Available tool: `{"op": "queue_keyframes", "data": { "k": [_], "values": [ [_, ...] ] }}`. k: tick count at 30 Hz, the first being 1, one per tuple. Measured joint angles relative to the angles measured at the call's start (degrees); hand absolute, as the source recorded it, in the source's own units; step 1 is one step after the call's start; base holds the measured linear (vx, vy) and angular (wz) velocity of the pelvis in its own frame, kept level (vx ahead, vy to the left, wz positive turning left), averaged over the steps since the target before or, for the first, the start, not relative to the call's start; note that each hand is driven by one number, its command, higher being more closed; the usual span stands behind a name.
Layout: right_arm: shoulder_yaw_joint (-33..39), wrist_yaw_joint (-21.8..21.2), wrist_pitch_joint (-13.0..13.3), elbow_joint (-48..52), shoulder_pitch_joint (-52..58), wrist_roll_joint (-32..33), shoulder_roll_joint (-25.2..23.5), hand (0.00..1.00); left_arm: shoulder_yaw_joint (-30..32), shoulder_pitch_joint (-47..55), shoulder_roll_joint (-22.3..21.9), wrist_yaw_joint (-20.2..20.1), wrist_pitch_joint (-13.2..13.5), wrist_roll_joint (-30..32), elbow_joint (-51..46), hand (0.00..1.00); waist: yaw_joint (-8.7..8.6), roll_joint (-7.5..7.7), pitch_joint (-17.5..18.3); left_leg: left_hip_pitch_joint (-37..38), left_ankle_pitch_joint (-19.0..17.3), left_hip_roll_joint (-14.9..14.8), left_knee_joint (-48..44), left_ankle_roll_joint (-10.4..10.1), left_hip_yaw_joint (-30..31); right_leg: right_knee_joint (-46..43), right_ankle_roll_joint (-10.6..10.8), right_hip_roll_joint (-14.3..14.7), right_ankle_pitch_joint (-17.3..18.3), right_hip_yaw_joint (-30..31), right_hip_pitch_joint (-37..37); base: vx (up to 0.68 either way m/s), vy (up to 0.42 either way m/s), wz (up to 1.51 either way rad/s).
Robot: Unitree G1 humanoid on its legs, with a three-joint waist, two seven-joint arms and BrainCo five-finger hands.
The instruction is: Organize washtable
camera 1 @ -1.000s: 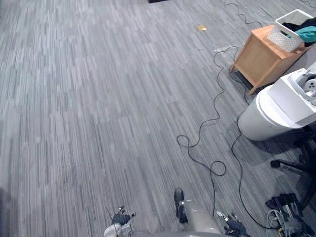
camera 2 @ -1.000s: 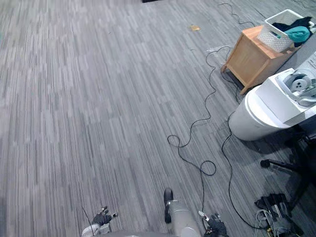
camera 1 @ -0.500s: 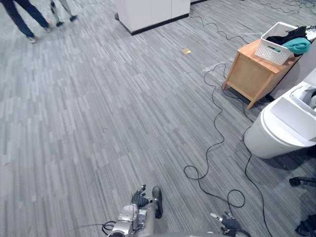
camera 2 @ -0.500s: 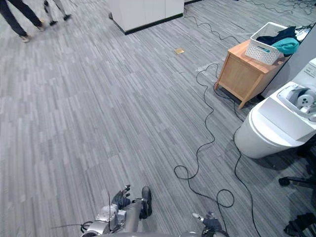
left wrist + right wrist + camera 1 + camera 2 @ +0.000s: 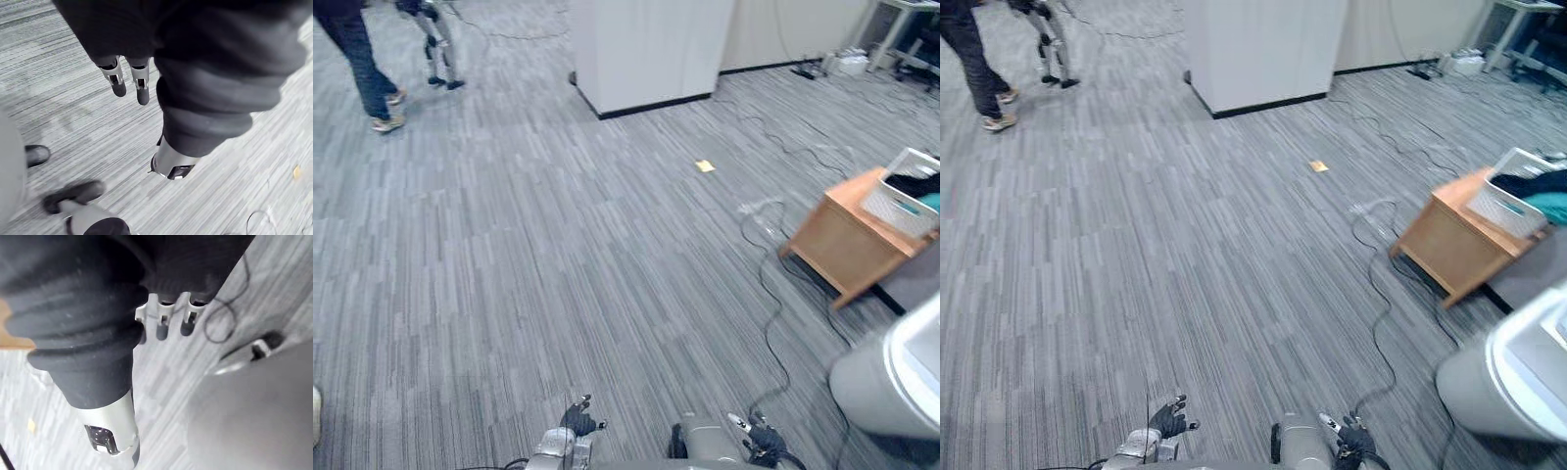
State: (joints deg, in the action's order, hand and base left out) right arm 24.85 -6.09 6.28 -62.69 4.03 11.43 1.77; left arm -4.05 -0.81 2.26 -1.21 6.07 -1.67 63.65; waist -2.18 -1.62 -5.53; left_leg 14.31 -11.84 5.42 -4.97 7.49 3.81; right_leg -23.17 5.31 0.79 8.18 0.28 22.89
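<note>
Since the earlier frame the camera has swung upward and the whole scene has slid down; both hands hang empty at the bottom edge.
Over grey carpet point(image 5: 558, 274), the left hand point(image 5: 578, 423) and right hand point(image 5: 760, 446) keep relaxed, uncurled fingers point(image 5: 142, 90) and hold nothing. At the right edge, well apart from them, the wooden desk point(image 5: 842, 250) carries a white laundry basket point(image 5: 896, 204) of dark and teal clothes point(image 5: 1552, 208). A white appliance point(image 5: 891, 387) sits lower right, a person's legs point(image 5: 362, 64) upper left.
</note>
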Motion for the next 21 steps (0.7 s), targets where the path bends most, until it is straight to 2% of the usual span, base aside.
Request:
{"op": "queue_keyframes", "data": {
  "k": [1,2,3,4,5,6,7,8,9,10,11,12,13,14,15,16,17,18,19,20,21],
  "values": [
    [-0.1,0.4,-0.1,-0.2,0.9,0.0,-0.3,0.00,1.9,0.0,0.3,0.0,0.0,0.0,0.0,0.00,-0.47,2.18,-0.1,2.1,-0.2,1.5,0.4,0.1,2.7,13.8,2.2,-2.2,-6.3,0.8,1.7,0.59,-0.093,1.27],
    [-0.2,0.7,-0.3,-0.5,0.9,0.0,-0.5,0.00,2.7,0.3,0.4,0.1,0.0,0.0,0.1,0.00,-0.34,3.25,-0.1,3.3,-0.6,2.2,0.6,-0.6,3.5,15.2,2.4,-3.0,-6.8,1.4,3.3,0.63,-0.156,1.32],
    [-0.1,1.1,-0.6,-1.7,1.7,0.2,-0.7,0.00,5.4,1.6,0.7,0.1,0.0,0.0,1.1,0.00,-0.55,3.97,0.1,5.9,-2.6,2.2,0.5,-1.6,5.6,14.7,1.9,-3.6,-6.9,1.9,5.1,0.68,-0.198,0.99],
    [0.2,1.3,-0.9,-1.9,2.5,1.0,-0.7,0.00,8.6,2.5,-0.1,0.1,-0.1,0.0,1.9,0.00,-0.85,2.72,0.2,7.1,-4.8,0.8,-1.5,-1.6,7.0,11.6,-1.3,-2.2,-12.4,2.6,5.3,0.87,-0.239,1.08],
    [2.9,1.3,-1.2,-2.4,3.5,1.5,-0.6,0.00,14.6,3.2,-1.2,0.2,-0.1,-0.1,2.4,0.00,-0.72,1.31,1.6,5.5,-5.7,-1.0,-7.4,-3.1,7.0,9.6,-4.2,-0.7,-18.0,2.4,5.1,0.90,-0.242,0.68],
    [5.1,1.1,-1.2,-2.5,3.6,2.0,-0.2,0.00,19.8,4.3,-2.1,0.4,-0.4,0.0,2.9,0.00,-0.18,-0.57,2.3,3.2,-4.3,-2.2,-13.8,-6.1,6.3,8.8,-4.3,0.1,-19.3,1.6,4.2,0.76,-0.205,0.26],
    [6.2,1.0,-1.3,-2.5,3.4,2.1,0.3,0.00,22.9,4.7,-2.8,0.5,-0.6,0.0,3.3,0.00,0.05,-1.89,2.4,1.5,-2.4,-3.1,-18.2,-9.0,5.2,8.3,-4.8,1.2,-18.1,1.2,3.4,0.75,-0.225,-0.05],
    [6.1,1.0,-1.3,-2.4,3.1,2.6,1.4,0.00,30.7,5.8,-4.0,0.8,-1.2,-1.2,3.9,0.00,-0.11,-3.30,2.3,-3.9,7.6,-3.7,-29.2,-13.6,1.1,8.6,-5.6,2.3,-15.6,1.1,0.6,0.76,-0.221,-0.33],
    [5.5,1.0,-1.7,-2.2,3.0,2.6,1.3,0.00,35.0,6.6,-4.2,1.4,-1.6,-2.1,3.8,0.00,0.82,-3.04,1.9,-8.2,20.5,-6.1,-38.8,-14.7,-4.3,10.8,-6.6,3.1,-14.0,2.6,-3.7,0.75,-0.217,-0.37],
    [5.7,1.3,-1.7,-2.2,2.9,2.7,1.3,0.00,35.8,6.8,-3.8,1.4,-2.0,-2.3,3.8,0.00,1.07,-3.24,1.7,-10.4,19.6,-8.2,-44.1,-14.1,-7.3,12.1,-7.3,3.6,-13.5,2.8,-6.1,0.58,-0.156,-0.43],
    [5.6,1.5,-1.7,-2.2,2.7,2.6,1.2,0.00,36.3,6.8,-3.3,1.3,-2.4,-2.5,3.8,0.00,1.57,-3.50,1.5,-13.3,15.1,-11.5,-51.3,-10.6,-11.3,14.0,-8.4,4.4,-12.7,3.3,-10.3,0.50,-0.130,-0.32],
    [4.1,1.8,-1.6,-2.3,2.3,2.6,1.0,0.00,36.3,7.2,-3.1,1.2,-2.8,-3.2,3.6,0.00,2.25,-1.97,0.5,-16.9,8.8,-14.1,-56.2,-7.5,-14.6,16.6,-9.4,4.6,-11.6,4.4,-15.7,0.69,-0.135,-0.40],
    [1.6,2.1,-1.5,-2.8,1.8,2.4,0.9,0.00,36.4,8.1,-2.9,1.2,-2.9,-4.9,1.9,0.00,3.49,-0.70,0.1,-20.4,4.2,-15.2,-57.0,-7.3,-16.3,18.4,-9.6,4.1,-9.9,5.8,-20.1,0.66,-0.105,-0.33],
    [1.1,2.1,-1.5,-3.0,1.2,2.2,1.0,0.00,36.3,8.7,-3.1,1.2,-2.9,-5.7,1.0,0.00,3.66,-0.52,-0.2,-22.3,2.3,-15.7,-56.4,-7.3,-16.6,19.3,-9.6,4.0,-9.3,6.0,-22.1,0.54,-0.041,-0.26],
    [0.5,2.1,-1.5,-3.7,-0.1,1.3,0.9,0.00,36.1,9.1,-3.3,1.2,-2.5,-8.1,0.8,0.00,4.01,-0.31,-0.4,-26.4,-0.9,-16.4,-53.4,-7.5,-16.8,20.6,-9.4,3.6,-7.9,6.5,-25.5,0.40,0.034,-0.11],
    [-0.8,2.1,-1.5,-3.9,-1.1,0.8,1.0,0.00,35.2,9.3,-3.3,1.3,-2.4,-9.5,0.4,0.00,4.59,-0.39,-0.6,-29.3,-2.2,-16.2,-48.8,-7.5,-16.7,21.0,-9.6,3.3,-5.9,7.1,-27.5,0.48,0.089,-0.10],
    [-4.0,2.1,-1.7,-4.0,-1.7,-0.5,1.3,0.00,33.2,10.0,-3.1,1.4,-2.4,-11.3,0.0,0.00,5.23,-0.23,-0.7,-32.4,-1.9,-14.5,-37.7,-8.1,-15.5,21.0,-9.4,2.2,-3.5,7.6,-28.8,0.45,0.115,-0.10],
    [-5.4,2.0,-1.6,-4.0,-2.0,-1.0,1.6,0.00,32.8,10.3,-3.0,1.4,-2.3,-12.2,-0.2,0.00,5.60,-0.19,-0.7,-33.4,-0.8,-13.3,-29.6,-9.8,-14.5,20.9,-9.1,1.6,-2.4,7.9,-29.2,0.53,0.185,-0.34],
    [-8.0,1.9,-1.6,-4.0,-2.4,-2.2,2.3,0.00,30.9,10.8,-3.2,1.8,-1.7,-13.8,-0.3,0.00,6.47,-0.79,-0.6,-35.0,2.6,-12.5,-14.5,-14.7,-11.6,21.3,-8.8,1.1,-0.8,9.6,-29.9,0.46,0.184,-0.64],
    [-10.1,2.0,-1.4,-4.0,-3.9,-3.3,2.5,0.00,29.0,12.1,-3.9,2.4,-1.5,-14.9,-0.3,0.00,6.82,-2.47,-1.0,-38.7,4.2,-14.5,-9.0,-17.4,-9.0,21.3,-8.4,1.7,1.0,11.8,-31.1,0.76,0.379,-0.98],
    [-10.6,2.1,-1.3,-4.0,-4.2,-4.6,3.1,0.00,27.7,13.4,-4.6,2.8,-1.4,-15.8,-0.1,0.00,7.50,-3.94,-0.9,-40.8,4.3,-16.6,-6.0,-17.6,-7.0,21.2,-7.4,2.0,3.2,14.3,-32.4,0.63,0.376,-0.95]
  ]
}}
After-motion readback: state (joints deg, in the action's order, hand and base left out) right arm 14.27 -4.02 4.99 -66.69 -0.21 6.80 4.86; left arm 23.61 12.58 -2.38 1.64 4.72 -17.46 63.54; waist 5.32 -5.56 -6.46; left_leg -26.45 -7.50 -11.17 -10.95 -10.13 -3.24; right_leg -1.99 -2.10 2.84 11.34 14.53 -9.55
